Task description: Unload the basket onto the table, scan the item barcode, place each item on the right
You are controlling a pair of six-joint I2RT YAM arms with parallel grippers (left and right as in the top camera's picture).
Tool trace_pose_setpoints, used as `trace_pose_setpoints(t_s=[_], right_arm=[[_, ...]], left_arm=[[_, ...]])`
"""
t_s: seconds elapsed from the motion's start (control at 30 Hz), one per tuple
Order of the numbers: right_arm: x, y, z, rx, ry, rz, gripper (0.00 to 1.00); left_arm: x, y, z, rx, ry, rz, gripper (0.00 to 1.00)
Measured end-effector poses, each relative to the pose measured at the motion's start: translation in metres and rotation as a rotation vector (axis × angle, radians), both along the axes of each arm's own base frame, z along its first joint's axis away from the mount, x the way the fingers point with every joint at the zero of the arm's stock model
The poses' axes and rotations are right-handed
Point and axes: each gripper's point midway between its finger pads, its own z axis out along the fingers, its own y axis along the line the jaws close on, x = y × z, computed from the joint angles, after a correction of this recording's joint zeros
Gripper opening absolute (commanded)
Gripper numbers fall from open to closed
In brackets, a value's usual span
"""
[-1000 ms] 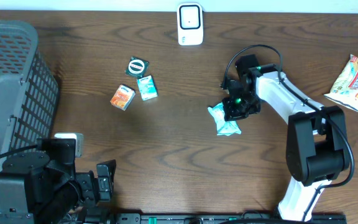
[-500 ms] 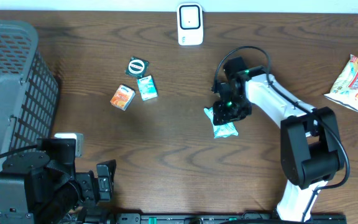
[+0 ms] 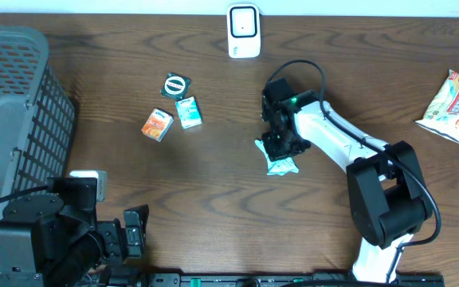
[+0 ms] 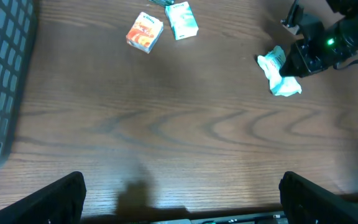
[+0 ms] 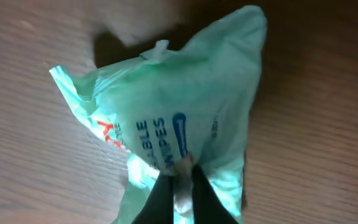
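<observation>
Pinching a fold of the mint-green wipes packet [image 5: 185,93], the right gripper [image 5: 180,171] has its two dark fingers pressed together on the plastic, with only a sliver of crumpled film between the tips. Blue lettering and a bit of red print show on the face of the packet turned toward the wrist camera. From overhead, the same gripper [image 3: 280,145] sits over the upper part of the packet [image 3: 281,165], which is on the wooden table [image 3: 213,199] right of centre, in front of and slightly right of the white scanner [image 3: 244,30] standing at the far edge. Whether the packet rests fully on the wood or is raised a little cannot be told. The left gripper [image 4: 182,199] hangs above bare table near the front edge, its fingers spread as wide as the frame and holding nothing. An orange box [image 3: 157,124], a teal box [image 3: 188,112] and a square dark-green item [image 3: 176,84] lie clustered left of centre, well apart from the packet. A grey mesh basket [image 3: 14,119] stands at the left edge, and a snack bag [image 3: 453,105] lies at the far right.
</observation>
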Motion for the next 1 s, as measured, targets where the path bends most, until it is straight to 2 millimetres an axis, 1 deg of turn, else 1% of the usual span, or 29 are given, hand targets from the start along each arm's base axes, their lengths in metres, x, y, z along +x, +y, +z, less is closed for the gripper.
trace_pose_setpoints(t_s=[0.07, 0.13, 0.17, 0.27, 0.3, 0.33, 0.37, 0.4, 0.47, 0.6, 0.73, 0.9, 0.97, 1.0], right_arm=[[0.012, 0.005, 0.007, 0.013, -0.03, -0.01, 0.01], [0.029, 0.013, 0.02, 0.037, -0.079, -0.015, 0.01], [0.04, 0.019, 0.031, 0.054, -0.115, -0.017, 0.01], [0.066, 0.031, 0.059, 0.096, -0.205, -0.02, 0.01], [0.074, 0.034, 0.068, 0.109, -0.232, -0.02, 0.07], [0.077, 0.036, 0.073, 0.116, -0.246, -0.022, 0.16], [0.08, 0.037, 0.077, 0.121, -0.257, -0.022, 0.25], [0.08, 0.037, 0.079, 0.12, -0.256, -0.019, 0.31], [0.073, 0.034, 0.076, 0.104, -0.228, -0.018, 0.38], [0.055, 0.025, 0.064, 0.067, -0.156, -0.014, 0.52], [0.033, 0.018, 0.039, 0.029, -0.085, -0.002, 0.52], [0.003, 0.016, 0.003, -0.001, -0.022, 0.027, 0.53], [0.0, 0.015, -0.005, -0.004, -0.026, 0.032, 0.52], [0.001, 0.015, -0.006, -0.003, -0.034, 0.032, 0.5]], left_arm=[[0.0, 0.0, 0.0, 0.0, 0.0, 0.0, 0.98], [0.0, 0.0, 0.0, 0.0, 0.0, 0.0, 0.98], [0.0, 0.0, 0.0, 0.0, -0.001, 0.0, 0.98], [0.0, 0.0, 0.0, 0.0, 0.0, 0.0, 0.97], [0.0, 0.0, 0.0, 0.0, 0.0, 0.0, 0.98], [0.0, 0.0, 0.0, 0.0, 0.0, 0.0, 0.98], [0.0, 0.0, 0.0, 0.0, 0.0, 0.0, 0.98], [0.0, 0.0, 0.0, 0.0, 0.0, 0.0, 0.98], [0.0, 0.0, 0.0, 0.0, 0.0, 0.0, 0.98], [0.0, 0.0, 0.0, 0.0, 0.0, 0.0, 0.98], [0.0, 0.0, 0.0, 0.0, 0.0, 0.0, 0.98], [0.0, 0.0, 0.0, 0.0, 0.0, 0.0, 0.98], [0.0, 0.0, 0.0, 0.0, 0.0, 0.0, 0.98], [0.0, 0.0, 0.0, 0.0, 0.0, 0.0, 0.98]])
